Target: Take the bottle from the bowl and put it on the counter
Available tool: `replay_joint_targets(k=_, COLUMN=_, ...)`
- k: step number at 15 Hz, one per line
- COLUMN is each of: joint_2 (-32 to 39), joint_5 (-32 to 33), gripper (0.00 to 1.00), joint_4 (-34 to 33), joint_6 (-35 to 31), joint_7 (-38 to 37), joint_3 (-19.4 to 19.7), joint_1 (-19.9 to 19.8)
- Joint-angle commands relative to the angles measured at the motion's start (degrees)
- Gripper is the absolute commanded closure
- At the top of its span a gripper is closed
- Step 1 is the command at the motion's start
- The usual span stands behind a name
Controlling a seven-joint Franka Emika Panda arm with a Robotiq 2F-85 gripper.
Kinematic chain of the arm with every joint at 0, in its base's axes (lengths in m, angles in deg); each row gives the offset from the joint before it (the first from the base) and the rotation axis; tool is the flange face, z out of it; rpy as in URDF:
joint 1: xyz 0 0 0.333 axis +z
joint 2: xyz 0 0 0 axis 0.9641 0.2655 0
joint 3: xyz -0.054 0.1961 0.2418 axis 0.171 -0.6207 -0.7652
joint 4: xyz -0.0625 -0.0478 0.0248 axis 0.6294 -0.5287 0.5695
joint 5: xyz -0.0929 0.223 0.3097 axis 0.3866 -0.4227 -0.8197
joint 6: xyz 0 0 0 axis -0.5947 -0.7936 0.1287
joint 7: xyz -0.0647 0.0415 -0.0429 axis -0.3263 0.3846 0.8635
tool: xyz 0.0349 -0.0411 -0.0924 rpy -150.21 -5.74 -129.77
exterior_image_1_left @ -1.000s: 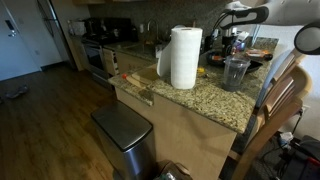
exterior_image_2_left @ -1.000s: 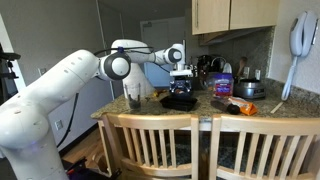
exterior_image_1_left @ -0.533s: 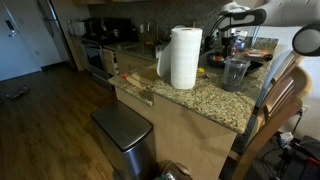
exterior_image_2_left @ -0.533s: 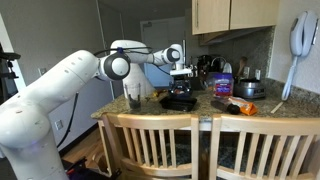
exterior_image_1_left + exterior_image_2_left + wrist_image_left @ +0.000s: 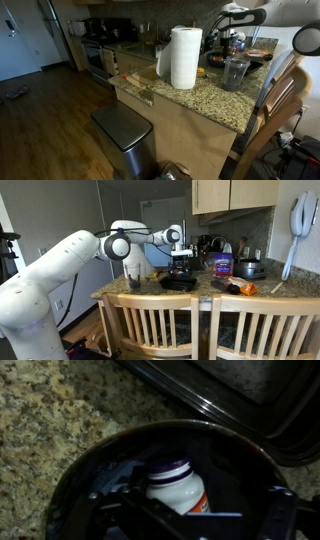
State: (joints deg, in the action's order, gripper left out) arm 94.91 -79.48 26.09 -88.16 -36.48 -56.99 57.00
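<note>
Since the purple-capped white bottle (image 5: pixel 177 486) sits in the dark round bowl (image 5: pixel 82 480), we hold our black gripper (image 5: pixel 181 256) down in the bowl (jaws spread, empty).

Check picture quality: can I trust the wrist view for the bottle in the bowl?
Wrist view: dim, slightly soft, the bowl shadowed inside, but the bottle shows pale and readable. In an exterior view: evenly lit, yet the bowl is small and dark, bottle indiscernible.
</note>
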Motion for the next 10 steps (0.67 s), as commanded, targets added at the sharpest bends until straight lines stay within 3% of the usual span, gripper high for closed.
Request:
replay_joint_targets(k=1, joint_2=-0.2, joint_5=-0.5, gripper=0.00, joint_4=0.2, joint_6=-0.6, joint_7=-1.2, joint_3=-0.2, joint_1=0.0)
replay_joint_targets(k=6, joint_2=-0.5, joint_5=-7.3, gripper=0.00, joint_4=1.2, joint_6=-9.9, joint_7=-14.0, joint_3=-1.6, joint_1=0.2)
replay_joint_targets(k=7, joint_2=0.0, joint_5=-5.5, gripper=0.00, joint_4=0.0, joint_6=-6.5, joint_7=-10.4, joint_3=-0.9, joint_1=0.3)
replay_joint_targets(k=10, joint_2=0.0, joint_5=-6.4, gripper=0.00, joint_4=0.0, joint_6=-8.5, joint_7=-13.5, joint_3=-1.2, joint_1=0.7)
